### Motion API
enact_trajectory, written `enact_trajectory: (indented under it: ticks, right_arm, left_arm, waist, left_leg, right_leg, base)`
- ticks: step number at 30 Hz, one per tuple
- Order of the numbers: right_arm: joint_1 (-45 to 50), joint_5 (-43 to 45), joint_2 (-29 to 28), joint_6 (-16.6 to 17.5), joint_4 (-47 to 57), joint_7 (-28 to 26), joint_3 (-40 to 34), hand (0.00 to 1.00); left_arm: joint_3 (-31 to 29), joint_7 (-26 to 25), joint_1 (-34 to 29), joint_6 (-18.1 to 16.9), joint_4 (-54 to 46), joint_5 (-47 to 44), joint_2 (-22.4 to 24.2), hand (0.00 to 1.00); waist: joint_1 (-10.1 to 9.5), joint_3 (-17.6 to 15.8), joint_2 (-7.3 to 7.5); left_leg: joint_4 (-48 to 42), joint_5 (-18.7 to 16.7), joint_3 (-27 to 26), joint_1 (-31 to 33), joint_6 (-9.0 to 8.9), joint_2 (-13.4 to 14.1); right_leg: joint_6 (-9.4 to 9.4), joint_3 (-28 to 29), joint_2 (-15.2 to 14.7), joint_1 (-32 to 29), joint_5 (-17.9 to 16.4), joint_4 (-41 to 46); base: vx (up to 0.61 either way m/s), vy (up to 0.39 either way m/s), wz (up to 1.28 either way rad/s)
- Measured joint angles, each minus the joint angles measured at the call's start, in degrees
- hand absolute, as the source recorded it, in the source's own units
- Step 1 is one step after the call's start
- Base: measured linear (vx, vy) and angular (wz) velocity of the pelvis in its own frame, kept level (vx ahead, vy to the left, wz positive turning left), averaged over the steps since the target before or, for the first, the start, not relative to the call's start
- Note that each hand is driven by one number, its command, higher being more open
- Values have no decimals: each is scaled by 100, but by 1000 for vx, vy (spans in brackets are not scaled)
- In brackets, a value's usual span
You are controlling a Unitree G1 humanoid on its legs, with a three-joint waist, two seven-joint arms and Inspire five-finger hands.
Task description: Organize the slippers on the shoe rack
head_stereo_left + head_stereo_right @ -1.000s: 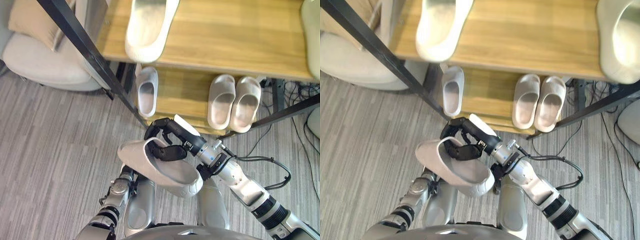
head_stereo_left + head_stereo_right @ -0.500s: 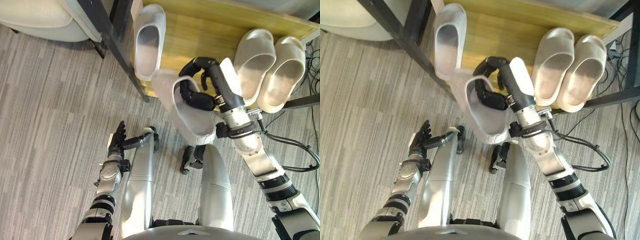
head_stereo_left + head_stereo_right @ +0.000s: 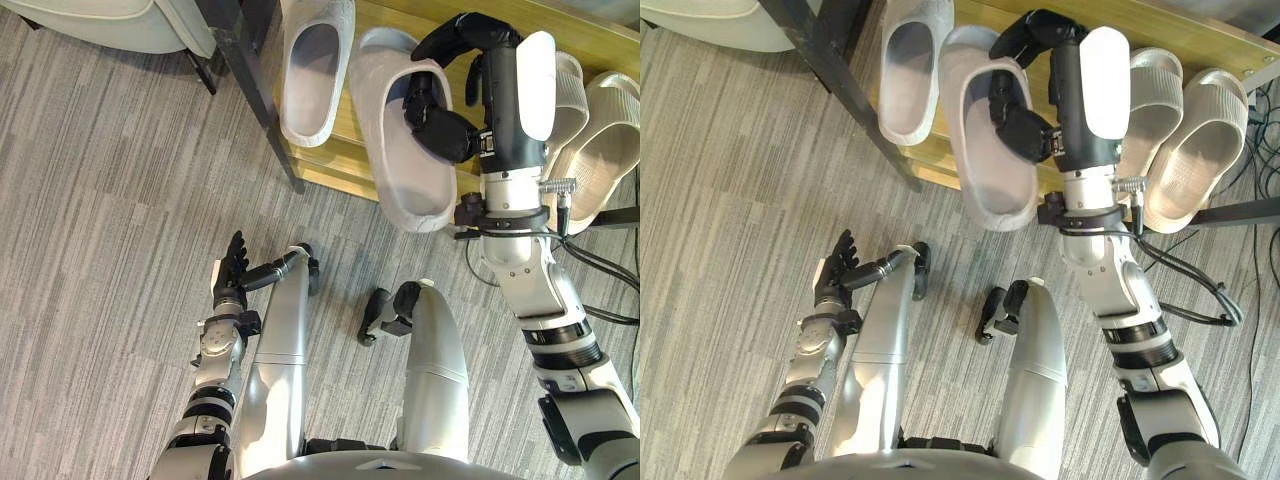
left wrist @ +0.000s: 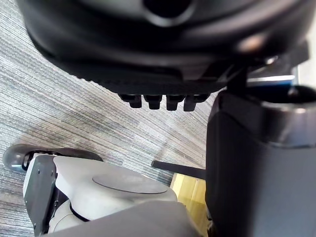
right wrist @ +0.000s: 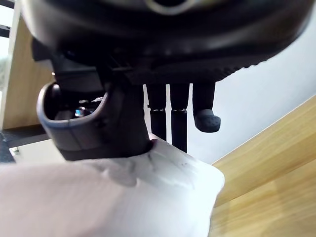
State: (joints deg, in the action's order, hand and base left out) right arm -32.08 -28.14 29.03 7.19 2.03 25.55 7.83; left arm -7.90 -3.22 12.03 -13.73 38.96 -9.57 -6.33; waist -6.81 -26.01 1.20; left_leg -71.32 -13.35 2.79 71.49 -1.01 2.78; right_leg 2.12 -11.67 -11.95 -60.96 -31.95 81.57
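Elbow nearly straight, the right arm (image 3: 525, 280) stretches ahead to the shoe rack's lower shelf (image 3: 345, 165). Its robot hand (image 3: 497, 100) is clamped on a white slipper (image 3: 395, 160) (thumb inside the opening, fingers curled over the upper). That slipper sits just beside a single slipper (image 3: 315, 70) on the shelf, heel past the front edge. The left robot hand (image 3: 231, 275) hangs low, fingers straight.

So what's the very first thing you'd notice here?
The big dark right hand jumps out first: it is curled round a pale slipper, holding it over the wooden shoe rack right next to a matching slipper. Another pale pair sits on the rack past the hand, and the left hand hangs open low over the grey carpet.
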Motion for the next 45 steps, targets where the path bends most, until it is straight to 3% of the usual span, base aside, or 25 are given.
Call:
enact_trajectory:
  ticks: [12,13,33,45]
  right_arm:
    - [-919,1,-542,-592,-1948,280,65,0]
    - [-1025,3,-624,-648,-2169,331,65,100]
    - [-1608,339,-1081,-712,-2816,594,240,100]
    - [-897,358,-1212,-712,-2360,271,233,100]
  left_arm:
    - [194,-467,-2,71,134,5,-8,100]
    - [212,-506,-2,72,135,5,-10,100]
    - [319,-685,-1,87,189,6,22,100]
    - [283,-760,0,182,228,5,5,100]
  waist:
    - [-115,241,30]
    - [-120,249,28]
    - [-214,378,-20]
    - [-171,378,-19]
  left_leg:
    - [29,-4,-51,-3,-9,95]
    - [48,-2,-59,-4,-12,102]
    - [103,-7,-6,65,-104,149]
    - [160,-9,-55,-33,-110,184]
  right_leg:
    - [73,-48,-13,-1,-50,32]
    - [85,-49,-20,-1,-60,32]
    - [167,-171,-21,-21,-224,31]
    - [155,-117,7,27,-221,-30]
  base:
    - [-12,-52,2]
    - [-3,-57,6]
    - [7,-58,3]
    - [-11,-22,-1]
